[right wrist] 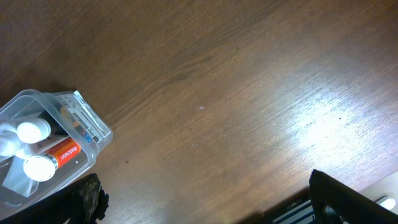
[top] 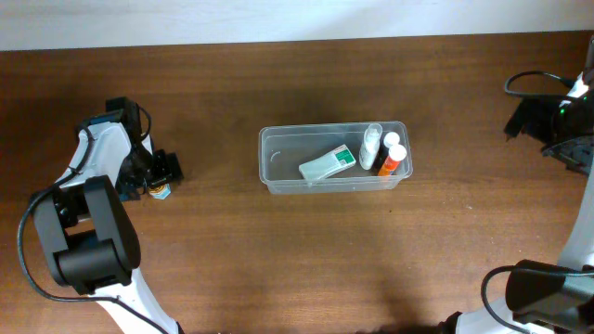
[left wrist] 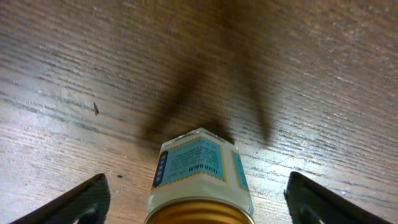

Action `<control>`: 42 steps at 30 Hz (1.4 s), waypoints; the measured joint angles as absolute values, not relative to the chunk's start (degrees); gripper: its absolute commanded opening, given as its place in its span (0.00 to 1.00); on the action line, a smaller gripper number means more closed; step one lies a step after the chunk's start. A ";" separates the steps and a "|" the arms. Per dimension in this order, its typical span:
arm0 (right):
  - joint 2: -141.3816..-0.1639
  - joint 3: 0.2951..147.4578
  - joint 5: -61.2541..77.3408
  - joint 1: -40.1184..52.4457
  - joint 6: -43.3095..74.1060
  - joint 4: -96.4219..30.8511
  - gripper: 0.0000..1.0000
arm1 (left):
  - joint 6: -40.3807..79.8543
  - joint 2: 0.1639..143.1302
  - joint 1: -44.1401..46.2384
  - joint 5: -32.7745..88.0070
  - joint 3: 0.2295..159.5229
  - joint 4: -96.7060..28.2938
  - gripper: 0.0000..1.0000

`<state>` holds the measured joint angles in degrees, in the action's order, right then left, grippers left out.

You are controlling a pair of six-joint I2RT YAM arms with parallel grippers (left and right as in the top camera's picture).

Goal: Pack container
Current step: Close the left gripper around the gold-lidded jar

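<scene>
The container (top: pixel 278 158), a clear rectangular tub, stands at the table's middle. It holds a green-and-white box (top: pixel 328 164), a small clear bottle (top: pixel 370 146) and an orange tube with a white cap (top: pixel 391 160). My left gripper (top: pixel 165 176) is at the far left, open. Its fingers straddle a small white jar with a blue label and gold lid (left wrist: pixel 199 171) without touching it; the jar also shows in the overhead view (top: pixel 161 192). My right gripper (top: pixel 522 119) is open and empty at the far right, away from the container, whose corner (right wrist: pixel 87 124) shows in the right wrist view.
The table is dark brown wood. A white wall edge runs along the back. Cables and the right arm's base sit at the right edge (top: pixel 571 139). The left arm's body (top: pixel 88 232) fills the front left.
</scene>
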<state>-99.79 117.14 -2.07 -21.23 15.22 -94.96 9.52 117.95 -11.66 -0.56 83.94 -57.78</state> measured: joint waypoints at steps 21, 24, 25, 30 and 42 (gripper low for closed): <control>-99.81 117.14 -2.07 -21.23 15.25 -94.96 0.98 | 9.67 117.95 -11.66 -0.40 83.92 -55.27 0.66; -99.79 117.14 -2.07 -21.23 15.25 -94.96 0.98 | 9.67 117.95 -11.66 -0.38 83.92 -55.72 0.62; -99.79 117.14 -2.07 -21.23 15.22 -94.96 0.98 | 9.67 117.95 -11.66 -0.40 83.92 -55.70 0.57; -99.81 117.14 -2.07 -21.23 15.20 -94.96 0.98 | 9.54 117.95 -11.66 -0.38 83.92 -55.88 0.53; -99.79 117.14 -2.07 -21.23 15.25 -94.96 0.98 | 9.50 117.95 -11.66 -0.38 83.88 -56.14 0.46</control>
